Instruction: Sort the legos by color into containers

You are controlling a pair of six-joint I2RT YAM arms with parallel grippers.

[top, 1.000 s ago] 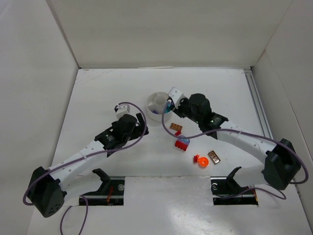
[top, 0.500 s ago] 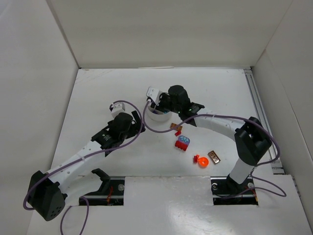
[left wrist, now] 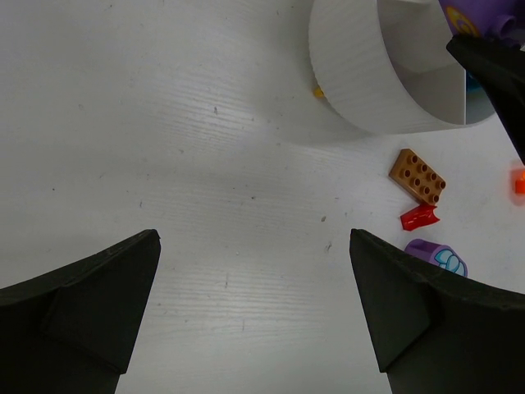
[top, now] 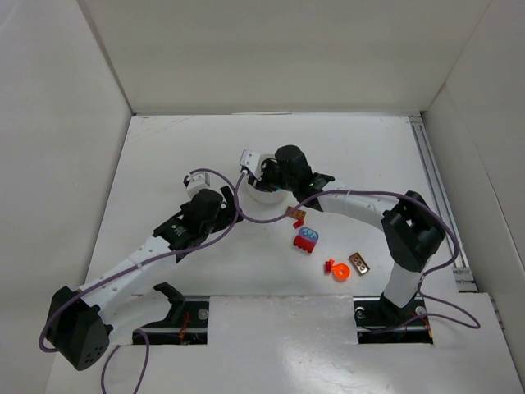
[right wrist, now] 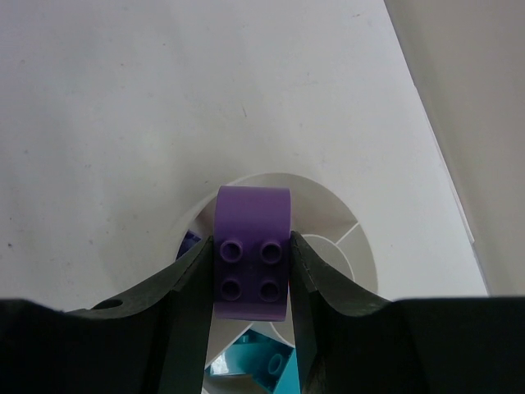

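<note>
Jaws of the right gripper (right wrist: 251, 267), clamping a purple lego (right wrist: 252, 226), are now hovering with the dish (right wrist: 351, 215) directly beneath after swinging in (release looks near), while the left gripper (left wrist: 254, 238) is idling agape.

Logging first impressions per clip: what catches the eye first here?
The right hand pinches a purple brick just above the white dish, where teal pieces lie. On the table, loose bricks in red, brown and orange sit scattered on the near side of the dish.
</note>
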